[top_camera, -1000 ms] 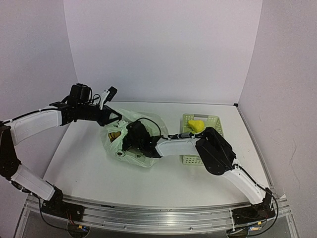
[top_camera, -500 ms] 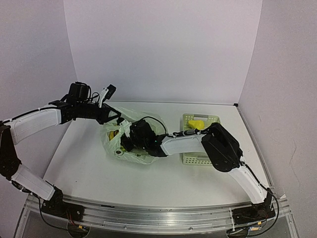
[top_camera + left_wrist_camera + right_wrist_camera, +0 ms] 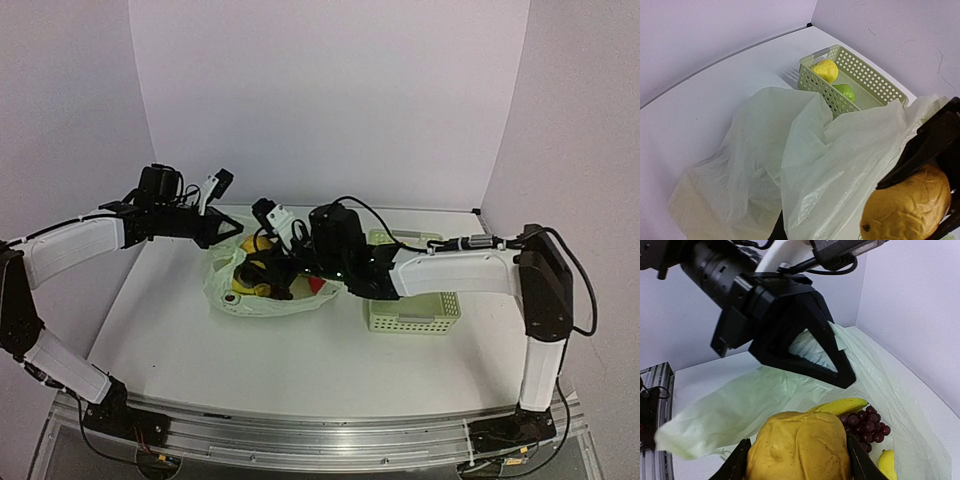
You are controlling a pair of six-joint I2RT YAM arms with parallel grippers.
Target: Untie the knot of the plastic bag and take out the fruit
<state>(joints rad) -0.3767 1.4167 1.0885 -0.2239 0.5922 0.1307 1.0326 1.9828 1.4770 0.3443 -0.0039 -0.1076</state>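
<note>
The plastic bag (image 3: 245, 302) lies open on the table at centre left; no knot shows. My left gripper (image 3: 226, 236) is shut on the bag's far edge and holds it up; in the left wrist view (image 3: 777, 230) plastic (image 3: 805, 165) covers its fingers. My right gripper (image 3: 268, 264) is over the bag's mouth, shut on a lumpy orange-yellow fruit (image 3: 797, 437) that fills the space between its fingers (image 3: 737, 462). That fruit also shows in the left wrist view (image 3: 907, 207). A banana (image 3: 840, 407), a purple grape bunch (image 3: 865, 425) and a red apple (image 3: 318, 285) lie in the bag.
The pale green perforated basket (image 3: 430, 312) stands right of the bag, partly under my right arm; it (image 3: 865, 75) holds a yellow lemon (image 3: 825, 70) and a green pear (image 3: 845, 92). White walls close in the back and both sides.
My right gripper has come up out of the bag with the orange-yellow fruit, and its arm has stretched out to the right. The bag's mouth now lies open. The left gripper has hardly moved.
</note>
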